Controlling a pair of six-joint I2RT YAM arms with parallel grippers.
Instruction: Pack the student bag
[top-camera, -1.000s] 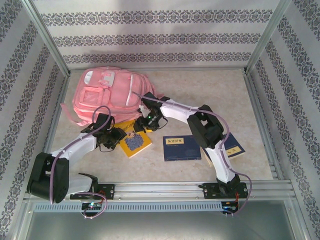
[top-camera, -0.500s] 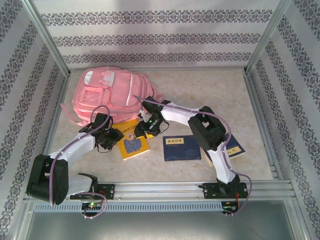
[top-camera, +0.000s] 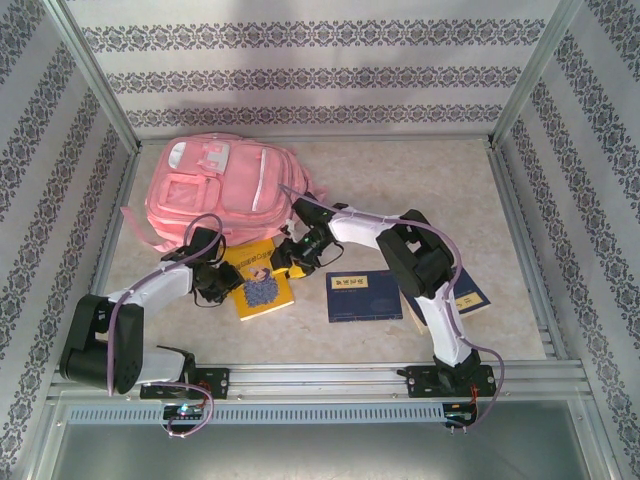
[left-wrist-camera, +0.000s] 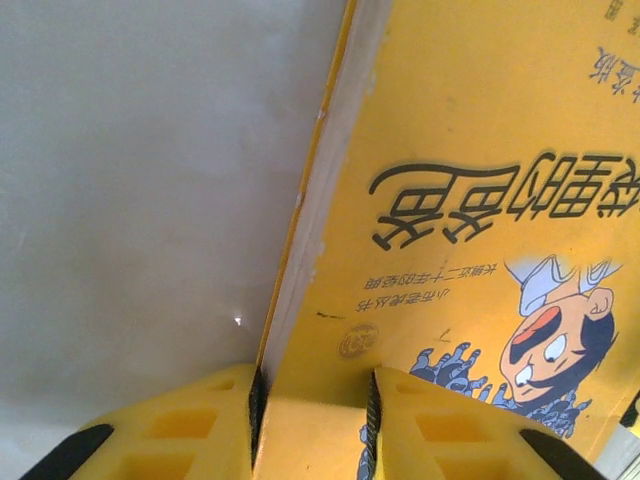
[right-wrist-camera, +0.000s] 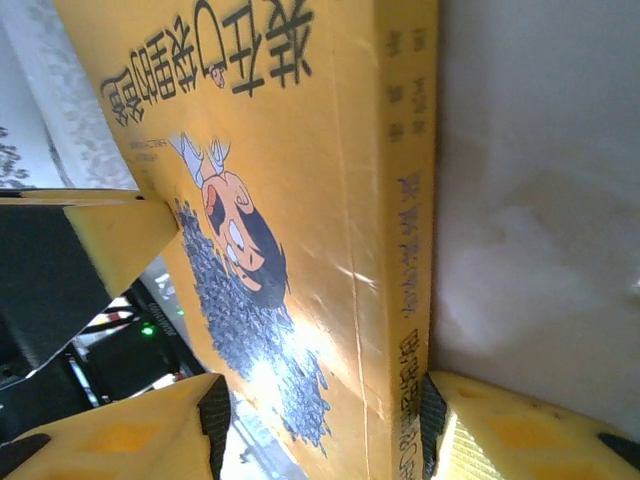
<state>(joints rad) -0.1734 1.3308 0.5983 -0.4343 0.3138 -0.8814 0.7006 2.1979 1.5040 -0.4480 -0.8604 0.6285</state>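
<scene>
The student bag (top-camera: 220, 190), a large pink backpack, lies flat at the back left of the table. Just in front of it lies a yellow cartoon-cover book (top-camera: 262, 285). My left gripper (top-camera: 226, 280) is at the book's left edge. In the left wrist view it (left-wrist-camera: 315, 385) is closing on the yellow book (left-wrist-camera: 470, 200), one pad on the cover and one under the page edge. My right gripper (top-camera: 291, 258) is at the book's far right corner. In the right wrist view it (right-wrist-camera: 320, 400) straddles the spine (right-wrist-camera: 405, 250), open, with a gap at the left pad.
A blue book (top-camera: 363, 295) lies flat right of the yellow one. Another blue book (top-camera: 470, 298) sits partly under the right arm. Patterned walls enclose the table (top-camera: 400, 180) on three sides, and a metal rail (top-camera: 320, 380) runs along the near edge.
The left jaws have narrowed around the yellow book's edge and the left elbow has drawn back. The right gripper has shifted at the book's far corner and its jaws have narrowed.
</scene>
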